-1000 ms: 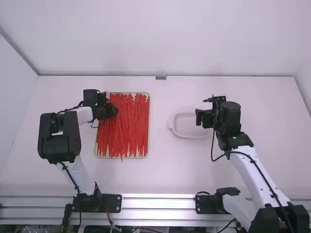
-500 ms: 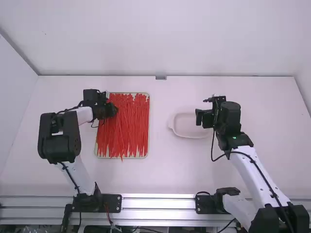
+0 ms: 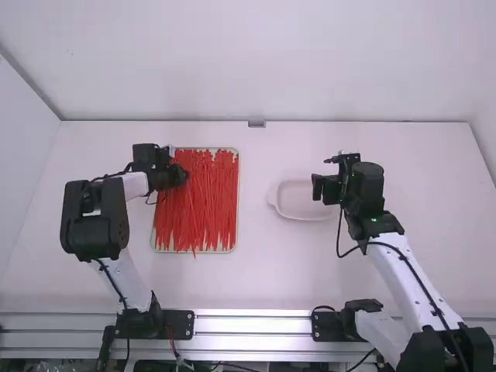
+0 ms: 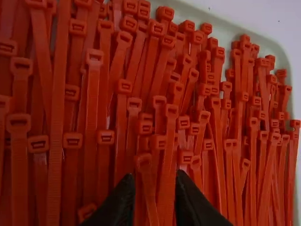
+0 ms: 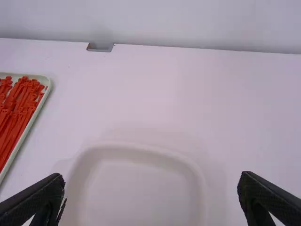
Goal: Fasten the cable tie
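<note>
Cable ties [image 3: 198, 203], red, lie heaped on the tray [image 3: 235, 167]. The left gripper [image 4: 154, 176] is part open around a few at the pile's far left. The right gripper [image 5: 150, 178] hangs spread wide over a white dish [image 5: 141, 149].

My left gripper [image 4: 153, 181] is matte black, and so is my right gripper [image 5: 150, 197]. The thin plastic cable ties [image 4: 141, 94] are one plain orange-red, with no pattern. Their flat rectangular tray [image 4: 244, 35] is pale cream. The shallow plastic dish [image 5: 141, 147] and the smooth table [image 5: 188, 84] are plain white. My left arm [image 3: 124, 271] and right arm [image 3: 403, 271] have white links and black joints.
</note>
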Robot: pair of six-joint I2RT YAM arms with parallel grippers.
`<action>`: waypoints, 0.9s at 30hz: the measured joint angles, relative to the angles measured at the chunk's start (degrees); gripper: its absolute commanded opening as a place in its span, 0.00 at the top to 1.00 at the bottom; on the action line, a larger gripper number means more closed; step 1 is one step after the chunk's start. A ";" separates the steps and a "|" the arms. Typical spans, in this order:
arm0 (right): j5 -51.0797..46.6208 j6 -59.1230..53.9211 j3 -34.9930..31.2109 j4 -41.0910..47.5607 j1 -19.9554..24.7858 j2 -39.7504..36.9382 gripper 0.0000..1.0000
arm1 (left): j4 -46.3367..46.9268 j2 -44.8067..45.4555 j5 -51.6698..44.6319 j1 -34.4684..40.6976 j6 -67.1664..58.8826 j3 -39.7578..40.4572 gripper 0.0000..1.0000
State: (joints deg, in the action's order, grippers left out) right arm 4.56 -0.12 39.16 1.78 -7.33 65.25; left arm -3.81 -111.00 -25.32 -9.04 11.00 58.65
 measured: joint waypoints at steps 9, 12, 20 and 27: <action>0.22 0.11 0.00 0.13 0.00 0.00 0.02 | -3.56 0.00 0.04 0.00 1.20 -2.67 0.79; 0.39 0.09 0.00 0.13 0.00 -0.02 0.02 | -4.09 0.02 0.04 0.00 1.46 -2.80 0.79; 0.44 -0.02 0.00 0.13 -0.02 0.00 0.02 | -4.42 0.00 -1.07 0.00 1.49 -2.80 0.90; 0.50 0.13 0.00 0.15 0.00 0.00 0.02 | -4.37 0.02 -1.05 0.00 1.49 -2.80 0.97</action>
State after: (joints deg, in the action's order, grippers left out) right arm 5.06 0.01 39.16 1.93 -7.33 65.25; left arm -8.19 -110.98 -26.37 -9.04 12.49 55.86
